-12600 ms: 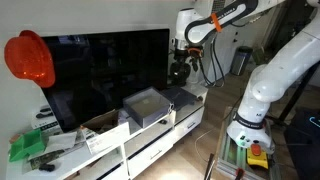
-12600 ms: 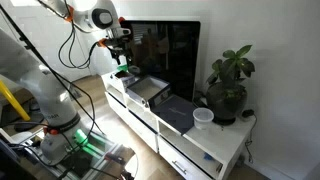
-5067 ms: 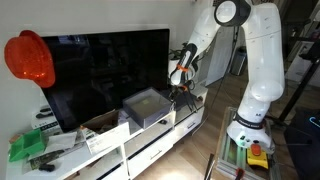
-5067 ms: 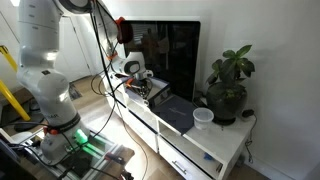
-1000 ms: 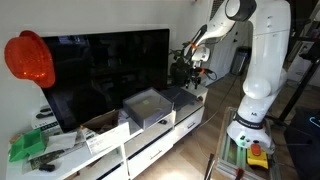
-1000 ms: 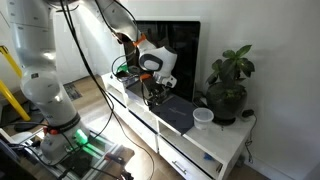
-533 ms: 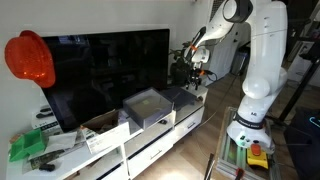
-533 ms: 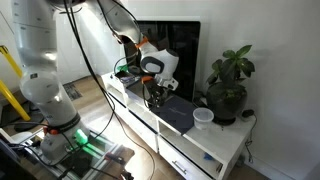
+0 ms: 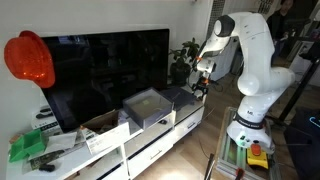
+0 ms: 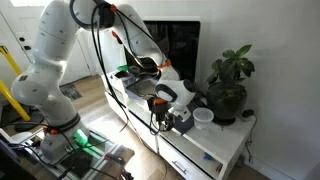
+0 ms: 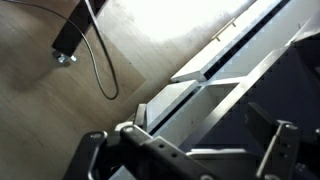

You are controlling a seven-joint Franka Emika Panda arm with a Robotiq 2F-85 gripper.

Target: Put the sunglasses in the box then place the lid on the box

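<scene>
With your gripper point(image 9: 197, 88) spread wide and empty over the outer edge of the lid point(image 9: 181, 97), just beside the box point(image 9: 147, 105), a shallow bite could tip it off the TV stand point(image 9: 155, 143).

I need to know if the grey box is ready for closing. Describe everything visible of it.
The box is squarish and shallow, with grey walls and a paler inside. It stands level and open, without its lid, on the white cabinet before the black screen. The dark lid lies flat right beside it. The gripper is away from it, past the lid. Whether sunglasses lie inside is too small to tell.
</scene>
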